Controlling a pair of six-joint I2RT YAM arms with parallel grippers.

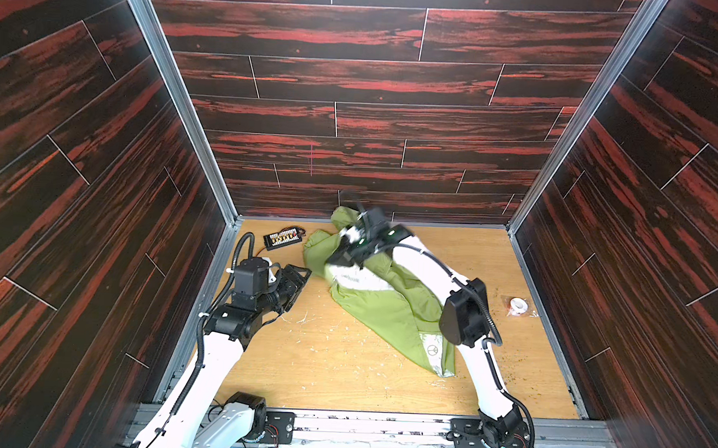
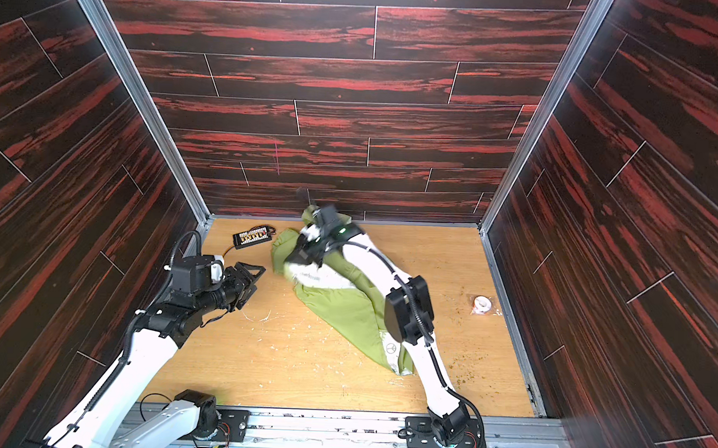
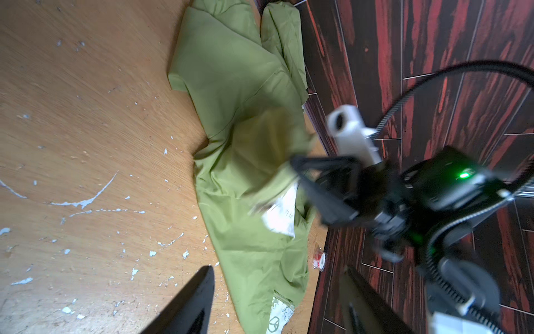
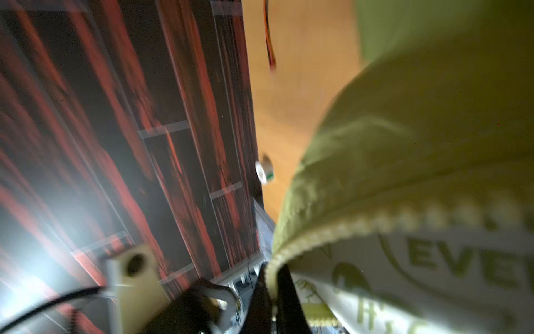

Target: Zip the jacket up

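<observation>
Dark plank walls enclose scuffed tabletop holding jacket

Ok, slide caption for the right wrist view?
Right gripper shut on the jacket at its zipper edge, printed lining exposed.

We log two matching arms: left arm and right arm have white link shells, black joint housings and black ribbed conduit alongside. Green lights and a white mount mark the right wrist. Black base plates carry screws. Left hand has black tapered fingers.
</observation>
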